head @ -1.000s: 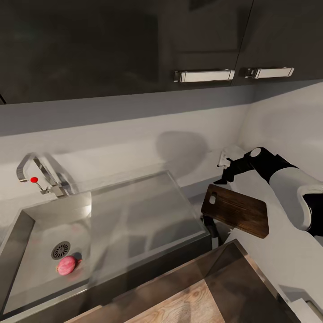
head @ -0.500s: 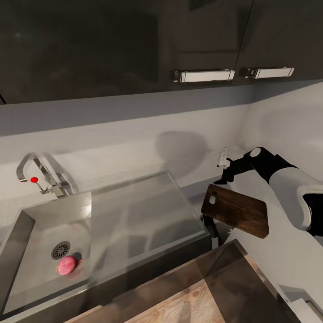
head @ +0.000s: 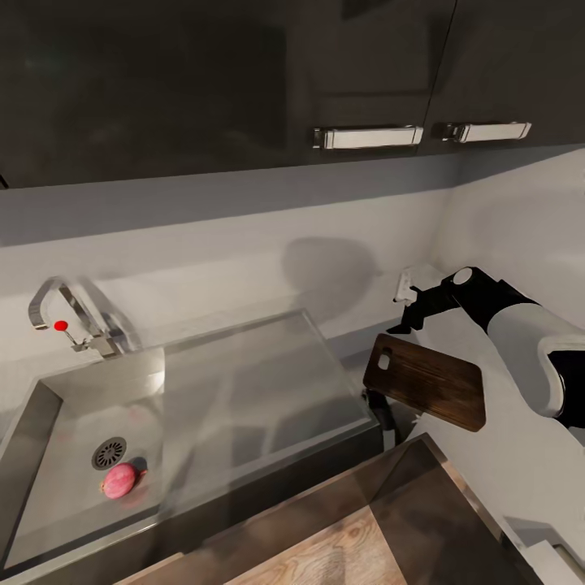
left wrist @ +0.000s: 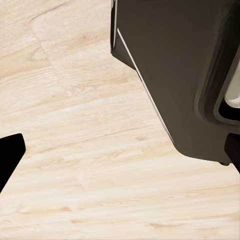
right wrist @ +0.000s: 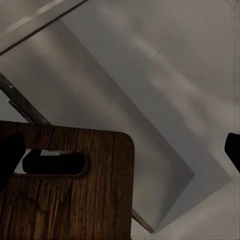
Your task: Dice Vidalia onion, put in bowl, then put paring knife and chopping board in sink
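Observation:
The pinkish-red Vidalia onion (head: 120, 480) lies in the steel sink (head: 49, 422) beside the round drain. To the right of the drainboard, the dark brown chopping board (head: 425, 382) rests on the grey countertop (head: 487, 471). My right gripper (head: 405, 315) hovers open just beyond the board's handle end. In the right wrist view the right gripper (right wrist: 120, 150) has its tips far apart over the chopping board (right wrist: 65, 200) and its slot. My left gripper (left wrist: 120, 155) is open and empty over the floor. The paring knife is out of view.
The chrome faucet (head: 77, 313) with a red knob stands behind the basin. The flat drainboard (head: 260, 390) lies between basin and board. A small white object (head: 404, 284) sits behind the right gripper; I cannot tell whether it is the bowl. Dark wall cabinets (head: 366, 73) hang overhead.

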